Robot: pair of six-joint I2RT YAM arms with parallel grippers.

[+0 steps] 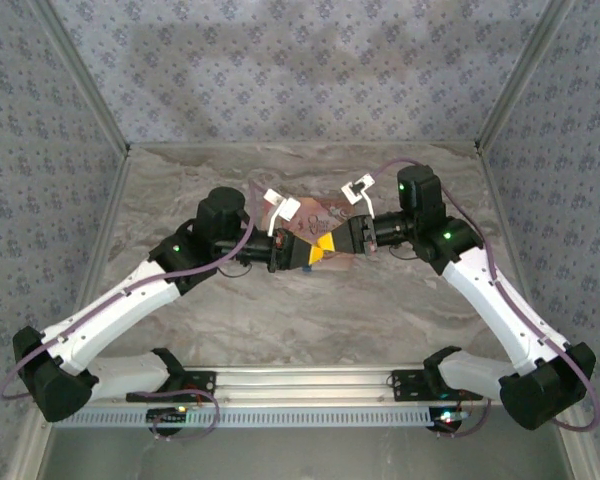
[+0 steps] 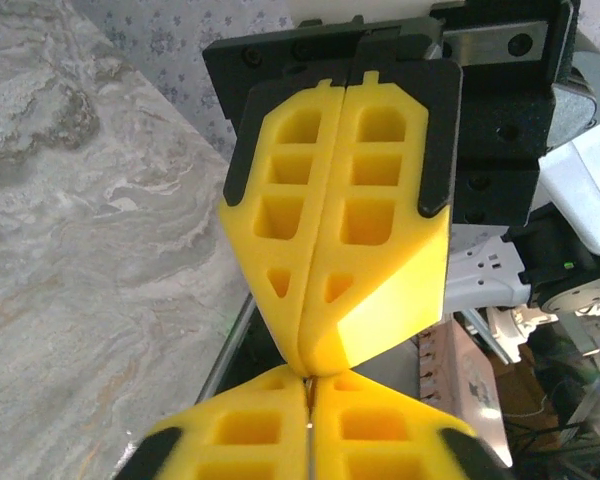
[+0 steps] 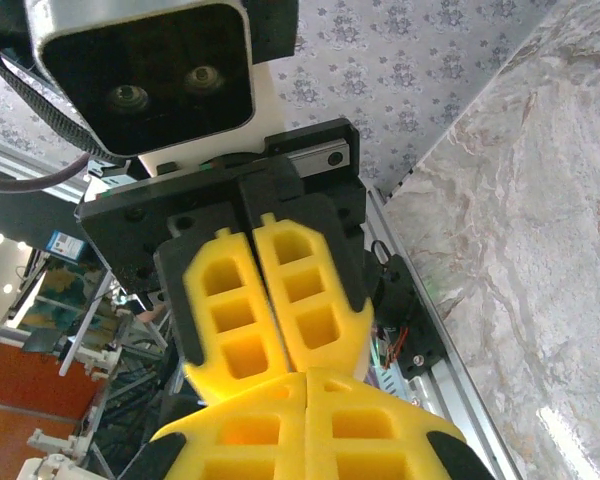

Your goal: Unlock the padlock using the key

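two grippers meeting tip to tip above the table (image 1: 310, 330), everything hanging on alignment

the left gripper (image 2: 308, 440) is pressing its fingers together, with a thin sliver (image 2: 306, 382), perhaps the key, showing at the seam. the right gripper (image 3: 305, 430) is also pressing its fingers together, on what i cannot tell. a large brownish thing (image 1: 318, 213) with lettering, possibly a bag, is lying on the table under and behind the tips. to do this step well, i judge both arms should be holding level, feeding straight along one line, and turning only once the key is seated. counting: two arms, two grippers, four yellow fingers, one brownish thing.
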